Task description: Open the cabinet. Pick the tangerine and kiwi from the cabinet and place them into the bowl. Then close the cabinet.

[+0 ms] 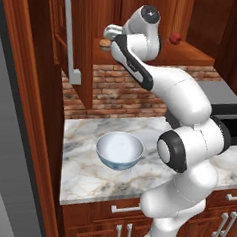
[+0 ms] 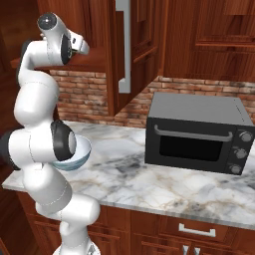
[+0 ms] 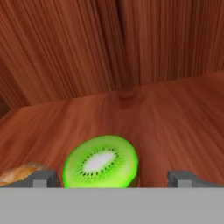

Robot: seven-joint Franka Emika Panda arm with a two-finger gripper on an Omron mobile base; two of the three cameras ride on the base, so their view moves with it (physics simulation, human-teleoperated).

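The cabinet [image 1: 83, 63] stands open, its left door swung out with a silver bar handle [image 1: 70, 27]. My gripper [image 1: 112, 33] reaches in over the shelf and is open. In the hand view the kiwi [image 3: 101, 162], its lime-green cut face toward the camera, lies between my fingertips [image 3: 42, 179], a little left of centre; I cannot tell if it touches them. The tangerine [image 3: 19, 173] lies just left of the kiwi, and from the left base view it shows beside the hand as an orange-brown tangerine [image 1: 104, 44]. The bowl [image 1: 120, 149] sits on the marble counter below.
A small red fruit [image 1: 174, 38] rests on the cabinet shelf to the right. A black toaster oven stands on the counter [image 2: 149, 179] at the right. The open door [image 2: 113, 74] juts out over the counter. My arm half hides the bowl [image 2: 83, 151].
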